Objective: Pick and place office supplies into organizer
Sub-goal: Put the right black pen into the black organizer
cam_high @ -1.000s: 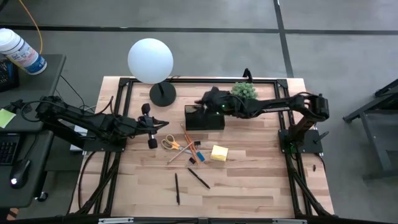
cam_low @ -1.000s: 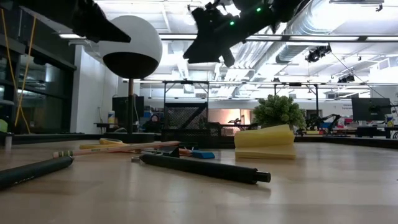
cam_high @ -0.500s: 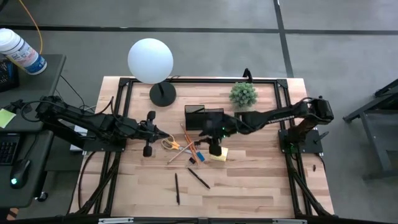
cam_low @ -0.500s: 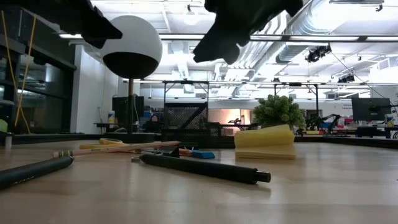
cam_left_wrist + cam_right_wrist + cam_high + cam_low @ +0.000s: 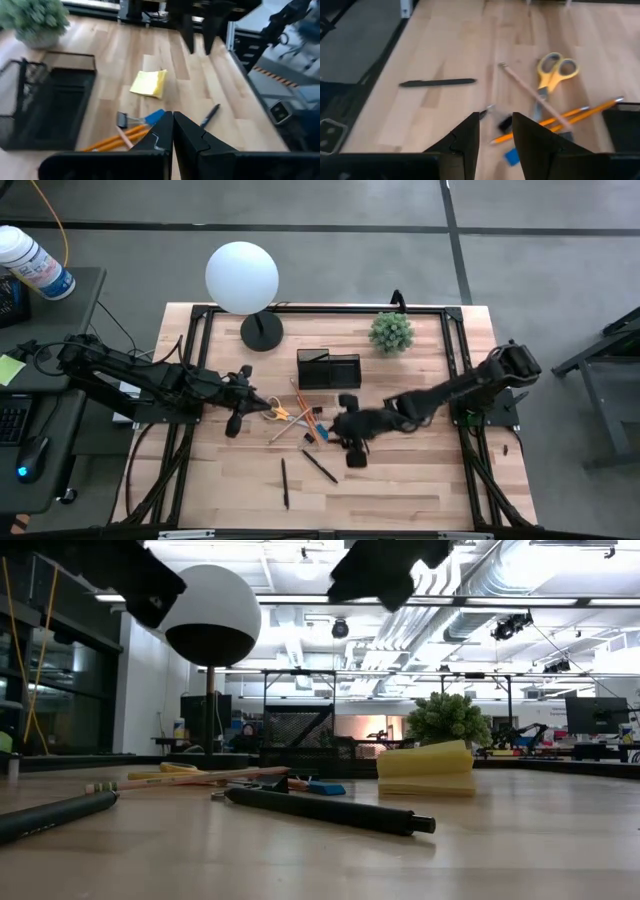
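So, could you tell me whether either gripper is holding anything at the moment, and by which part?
Nothing is held. The left gripper is shut on nothing, near the scissors. The right gripper hangs part-open and empty above the sticky-note pad.

No text, label, brand, number or sign can be read in any view. The white bottle (image 5: 36, 263) beside the table carries a blue label, but its print is too small to make out.

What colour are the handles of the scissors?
Yellow. The scissors show best in the right wrist view.
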Available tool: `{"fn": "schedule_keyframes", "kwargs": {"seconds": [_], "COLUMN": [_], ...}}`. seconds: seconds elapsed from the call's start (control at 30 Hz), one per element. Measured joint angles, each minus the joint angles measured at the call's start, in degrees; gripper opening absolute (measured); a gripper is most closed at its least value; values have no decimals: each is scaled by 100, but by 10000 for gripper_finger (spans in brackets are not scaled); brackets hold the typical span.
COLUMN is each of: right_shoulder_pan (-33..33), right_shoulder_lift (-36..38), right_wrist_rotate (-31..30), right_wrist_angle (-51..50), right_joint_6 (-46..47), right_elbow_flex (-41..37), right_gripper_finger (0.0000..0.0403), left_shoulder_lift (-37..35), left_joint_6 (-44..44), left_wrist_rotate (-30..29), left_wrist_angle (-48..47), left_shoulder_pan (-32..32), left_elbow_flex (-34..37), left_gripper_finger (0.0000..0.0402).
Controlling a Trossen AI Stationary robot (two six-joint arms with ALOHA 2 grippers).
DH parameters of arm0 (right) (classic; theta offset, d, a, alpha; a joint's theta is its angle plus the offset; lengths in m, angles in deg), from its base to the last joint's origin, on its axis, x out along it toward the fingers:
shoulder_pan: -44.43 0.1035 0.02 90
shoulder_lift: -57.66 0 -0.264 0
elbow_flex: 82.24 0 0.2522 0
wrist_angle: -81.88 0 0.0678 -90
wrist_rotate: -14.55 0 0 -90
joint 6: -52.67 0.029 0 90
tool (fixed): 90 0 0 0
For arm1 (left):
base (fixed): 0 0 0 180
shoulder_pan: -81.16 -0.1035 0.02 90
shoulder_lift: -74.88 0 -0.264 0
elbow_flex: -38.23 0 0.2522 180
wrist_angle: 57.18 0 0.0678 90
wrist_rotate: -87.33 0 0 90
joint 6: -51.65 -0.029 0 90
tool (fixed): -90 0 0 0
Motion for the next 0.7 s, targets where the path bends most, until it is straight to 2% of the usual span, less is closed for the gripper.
{"fn": "schedule_keyframes", "kwargs": {"seconds": [0.3,0.37,0.57,0.7], "right_shoulder_pan": [1168,1327,1609,1715], "right_shoulder_lift": [-201,-260,-436,-583], "right_wrist_rotate": [-1823,-2060,-2046,-1894], "right_wrist_angle": [-103,-115,-111,-136], "right_joint_6": [1166,1541,2630,2919], "right_elbow_flex": [-4,-4,-4,-4], "right_gripper_finger": [113,113,113,113], "left_shoulder_lift": [0,0,0,0], "left_joint_6": [286,278,439,729], "left_wrist_rotate": [13,13,142,248], "left_wrist_angle": [-99,-138,-295,-291], "left_shoulder_pan": [0,-2,-2,-2], "left_elbow_flex": [0,0,0,0], "left_gripper_finger": [1,1,1,1]}}
